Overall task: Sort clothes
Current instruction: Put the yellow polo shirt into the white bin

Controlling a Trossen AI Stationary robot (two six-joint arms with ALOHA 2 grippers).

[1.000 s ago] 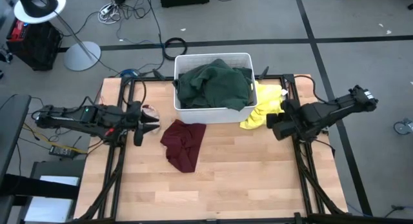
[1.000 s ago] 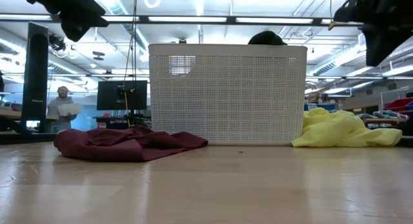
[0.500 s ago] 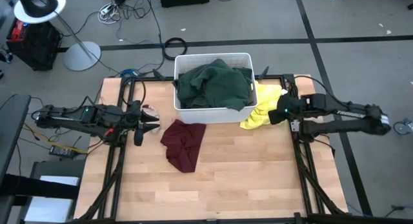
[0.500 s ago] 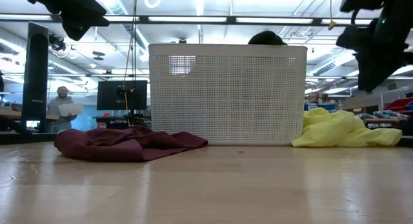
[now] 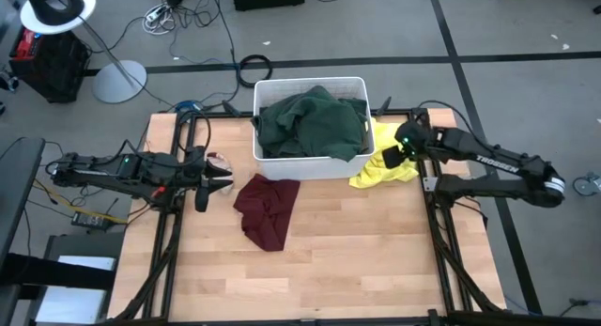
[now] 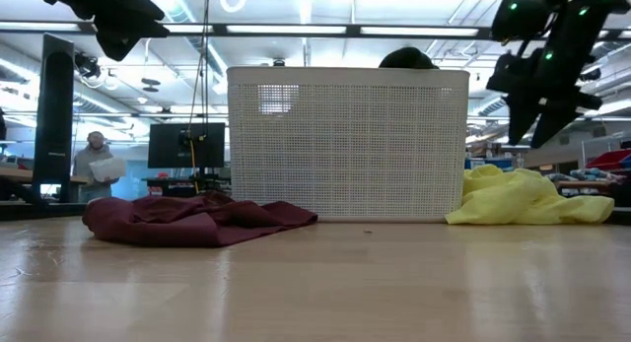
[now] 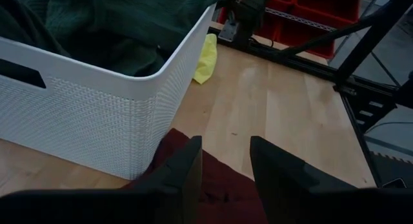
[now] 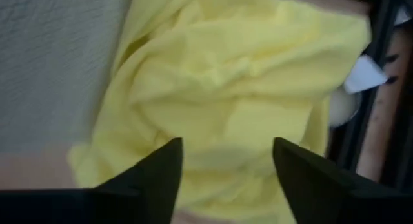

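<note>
A white tub (image 5: 310, 164) stands at the table's far middle, with a dark green garment (image 5: 310, 119) heaped in it. A maroon piece (image 5: 266, 209) lies crumpled on the table in front of the tub's left corner. A yellow piece (image 5: 380, 166) lies against the tub's right wall. My right gripper (image 5: 395, 155) hangs open above the yellow piece (image 8: 226, 88), pointing down at it, clear of the cloth in the low view (image 6: 537, 105). My left gripper (image 5: 208, 182) waits open at the table's left, left of the maroon piece.
A small pale and pink piece (image 5: 218, 162) lies by the left gripper. Black frame rails (image 5: 437, 223) run along both table sides. Bare wood (image 5: 357, 251) fills the near half of the table. In the low view a person (image 6: 97, 165) stands in the room behind.
My right gripper has swung toward the table's far edge and come down, from beside the table's right rail to a place just above the yellow piece by the tub. The clothes have kept still.
</note>
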